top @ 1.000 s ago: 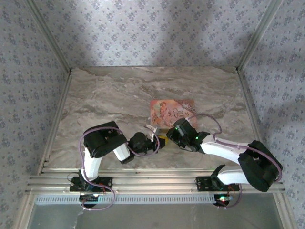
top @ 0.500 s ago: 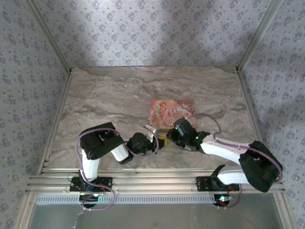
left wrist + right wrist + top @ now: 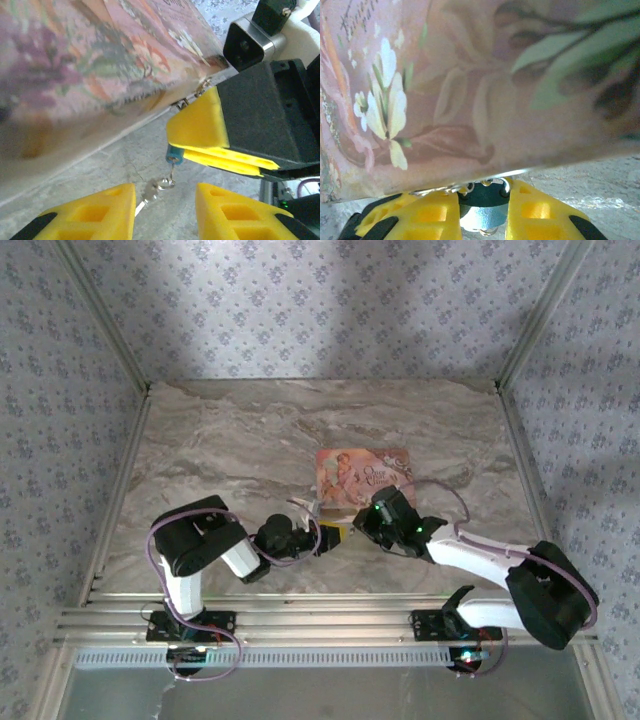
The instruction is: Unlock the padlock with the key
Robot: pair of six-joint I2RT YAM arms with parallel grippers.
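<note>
The small blue padlock (image 3: 172,154) sits at the clasp of the closed box (image 3: 365,475), whose contents are hidden. The right tool (image 3: 482,216) pinches its body. It is probably rigid, light and slick. The thin key (image 3: 147,197) trails below on a ring, between the left tool's (image 3: 164,202) parted, empty fingers; best gripped by its flat head.

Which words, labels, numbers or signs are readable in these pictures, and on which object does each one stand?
"Once": probably the first word of the cursive title on the lid of the pink box, top view; the last word is probably "Time"; the words between are too small to read.
Dark script lines on the same lid, right wrist view: blurred, unreadable.
White lettering at the lid's edge, left wrist view: cut off, unreadable.
No number or brand mark is readable.
</note>
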